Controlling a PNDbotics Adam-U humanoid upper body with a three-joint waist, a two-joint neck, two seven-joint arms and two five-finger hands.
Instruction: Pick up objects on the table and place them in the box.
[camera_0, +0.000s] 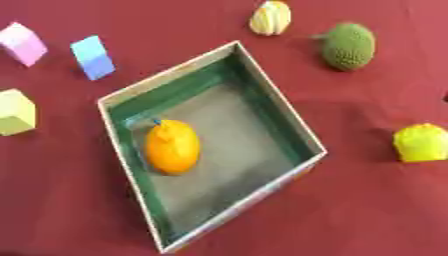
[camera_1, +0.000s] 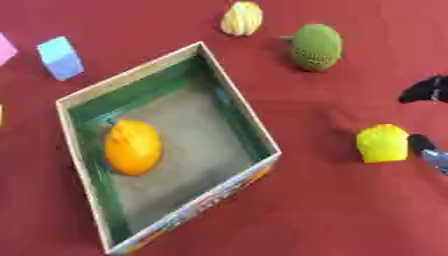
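The robot's right hand (camera_1: 426, 90) enters at the right edge — only dark fingertips show, and they are spread apart. Just below and left of it sits a yellow object (camera_1: 382, 143), one fingertip touching or nearly touching its right side. Farther left lies the box (camera_1: 236, 107), holding an orange fruit (camera_1: 132, 146). A green bumpy fruit (camera_1: 316, 47) lies above and left of the hand.
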